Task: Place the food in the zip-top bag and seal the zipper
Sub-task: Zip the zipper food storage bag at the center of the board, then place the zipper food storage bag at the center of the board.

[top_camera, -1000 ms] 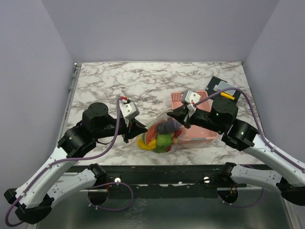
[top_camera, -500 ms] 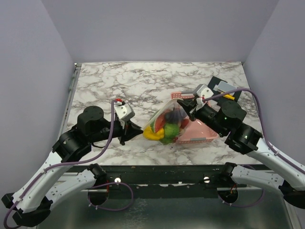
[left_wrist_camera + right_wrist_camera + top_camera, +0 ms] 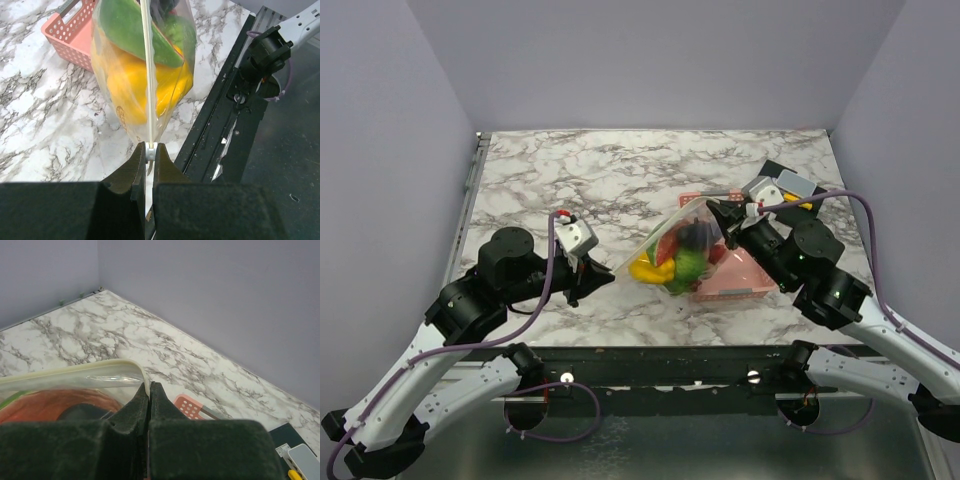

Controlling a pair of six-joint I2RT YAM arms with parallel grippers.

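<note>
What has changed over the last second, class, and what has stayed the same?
The right gripper moved toward the far right, carrying the zip-top bag with it; the left gripper shifted slightly left, stretching the bag between them. Unchanged: both grippers shut on the bag, food inside, pink basket in place.

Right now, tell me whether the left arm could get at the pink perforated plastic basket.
Probably not: the left gripper is shut on the clear zip-top bag, and that full bag hangs between it and the pink basket.
</note>
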